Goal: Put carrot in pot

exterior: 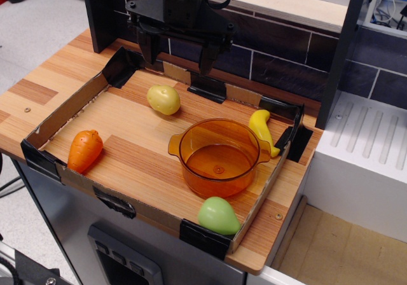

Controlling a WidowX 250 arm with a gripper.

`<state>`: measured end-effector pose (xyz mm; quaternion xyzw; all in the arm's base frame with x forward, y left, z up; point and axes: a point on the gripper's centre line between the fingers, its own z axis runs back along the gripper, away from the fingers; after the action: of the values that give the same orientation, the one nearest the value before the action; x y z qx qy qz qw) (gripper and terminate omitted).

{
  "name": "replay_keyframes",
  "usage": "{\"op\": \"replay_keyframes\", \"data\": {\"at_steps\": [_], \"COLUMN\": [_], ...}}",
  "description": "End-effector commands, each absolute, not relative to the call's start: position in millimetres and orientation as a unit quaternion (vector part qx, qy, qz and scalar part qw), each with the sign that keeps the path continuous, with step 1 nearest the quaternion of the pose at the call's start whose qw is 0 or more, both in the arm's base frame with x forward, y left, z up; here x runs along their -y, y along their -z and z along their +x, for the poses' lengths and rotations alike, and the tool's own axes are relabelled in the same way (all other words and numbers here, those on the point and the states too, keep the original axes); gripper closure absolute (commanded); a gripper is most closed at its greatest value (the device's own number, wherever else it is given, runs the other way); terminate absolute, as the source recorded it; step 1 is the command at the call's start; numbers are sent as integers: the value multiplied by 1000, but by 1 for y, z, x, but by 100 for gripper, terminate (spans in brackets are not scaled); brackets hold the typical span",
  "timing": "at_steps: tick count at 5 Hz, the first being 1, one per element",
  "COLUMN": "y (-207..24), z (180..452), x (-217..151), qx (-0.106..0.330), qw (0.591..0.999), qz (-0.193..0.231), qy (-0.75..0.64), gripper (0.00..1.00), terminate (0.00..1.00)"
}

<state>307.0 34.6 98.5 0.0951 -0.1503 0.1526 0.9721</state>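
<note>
The orange toy carrot (85, 150) lies at the front left of the cardboard-walled tray (70, 110), near the left wall. The translucent orange pot (219, 156) stands upright and empty right of the tray's middle. My black gripper (179, 57) hangs at the back of the tray, above the rear wall, with its two fingers spread apart and nothing between them. It is well away from the carrot and behind the pot.
A yellow potato-like toy (164, 99) lies below the gripper. A yellow banana (262, 130) lies behind and right of the pot. A green pear-like toy (217, 215) sits at the tray's front right corner. A dark tiled wall (280, 56) stands behind; a white unit (365, 151) is to the right.
</note>
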Motion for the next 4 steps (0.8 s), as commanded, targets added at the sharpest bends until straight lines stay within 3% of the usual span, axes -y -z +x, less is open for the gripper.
{"op": "replay_keyframes", "data": {"at_steps": [1,3,4], "y": [-99,-116,-108], "z": [307,273,257], "x": [-35,-77,-101], "qx": [150,114,68], "qw": [972,991,996], "qz": [95,63,58], "qy": [-153,-43,18], "gripper": [0,0,0], "terminate": [0,0,0]}}
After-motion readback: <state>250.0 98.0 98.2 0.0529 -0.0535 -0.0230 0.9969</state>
